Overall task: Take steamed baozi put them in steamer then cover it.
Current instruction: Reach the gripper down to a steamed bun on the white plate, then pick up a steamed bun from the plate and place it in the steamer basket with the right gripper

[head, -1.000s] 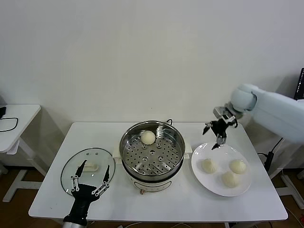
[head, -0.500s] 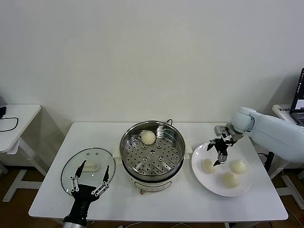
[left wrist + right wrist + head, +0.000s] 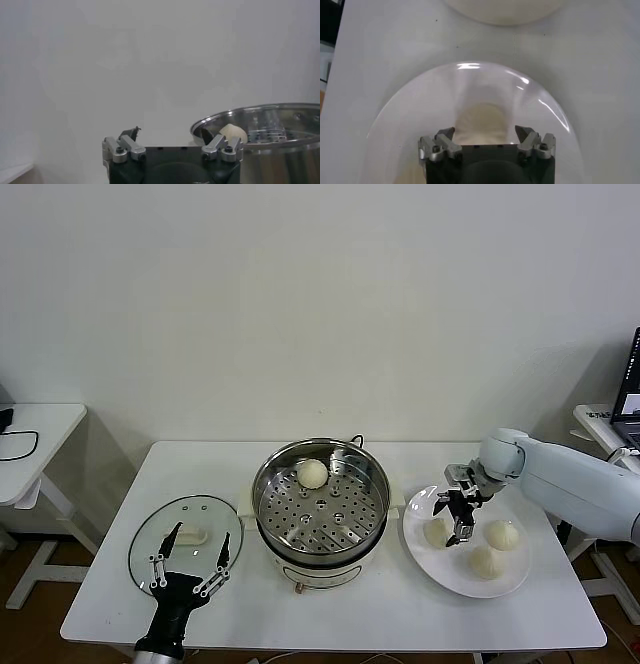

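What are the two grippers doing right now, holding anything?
Left gripper: open, empty, parked above the round clear glass lid.
Right gripper: open, empty, straddling a cream-white pleated bun on the flat white plate.

My right pincer [image 3: 454, 518] comes down from above the far rim of the white plate [image 3: 425, 552] and swings in toward me, so it now hangs wide open right over the nearest-to-steamer baozi [image 3: 435, 531] (the leftmost of the three), my arm stretching lower across the worktop.
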You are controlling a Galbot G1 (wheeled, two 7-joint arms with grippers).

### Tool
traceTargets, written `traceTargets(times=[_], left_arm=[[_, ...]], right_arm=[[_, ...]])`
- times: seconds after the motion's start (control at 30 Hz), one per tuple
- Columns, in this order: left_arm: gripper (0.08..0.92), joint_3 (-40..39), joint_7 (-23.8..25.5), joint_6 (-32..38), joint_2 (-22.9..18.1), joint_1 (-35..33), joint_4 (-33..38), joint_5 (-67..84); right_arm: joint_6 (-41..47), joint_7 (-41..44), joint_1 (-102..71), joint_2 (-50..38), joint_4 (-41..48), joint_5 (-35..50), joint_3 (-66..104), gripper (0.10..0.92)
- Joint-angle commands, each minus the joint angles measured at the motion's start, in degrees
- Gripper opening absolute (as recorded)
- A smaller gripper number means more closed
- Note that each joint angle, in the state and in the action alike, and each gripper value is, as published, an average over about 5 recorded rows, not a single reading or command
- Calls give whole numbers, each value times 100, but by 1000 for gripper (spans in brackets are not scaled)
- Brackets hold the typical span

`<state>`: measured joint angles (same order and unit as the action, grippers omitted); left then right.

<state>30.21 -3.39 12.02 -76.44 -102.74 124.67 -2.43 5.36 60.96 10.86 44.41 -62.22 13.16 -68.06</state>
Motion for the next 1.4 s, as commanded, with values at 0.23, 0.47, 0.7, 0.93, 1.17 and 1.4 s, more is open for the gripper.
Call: traceTargets(times=[0.23, 0.47, 0.7, 0.93, 1.17, 1.4], left_arm=[[823, 14, -17, 10, -8, -2, -14, 0], [823, 26, -27, 10, -13, 0, 2, 1], [823, 27, -38, 1, 14, 8, 44, 3], [823, -7, -47, -5, 73, 39, 61, 4], [823, -59, -67, -23, 93, 95, 37, -8], [823, -79, -94, -56, 122, 145, 32, -9]], right_arm=[[0, -87, -125, 19, 13, -138, 20, 769], [-16, -74, -34, -47, -66, -169, 12, 645], [-54, 384, 878, -205, -334, -186, -98, 628], [21, 1069, 2920, 219, -794, 691, -967, 628], [364, 1113, 4187, 1132, -1402, 1734, -1565, 628], [885, 586, 4329, 1863, -1841, 2524, -1888, 628]])
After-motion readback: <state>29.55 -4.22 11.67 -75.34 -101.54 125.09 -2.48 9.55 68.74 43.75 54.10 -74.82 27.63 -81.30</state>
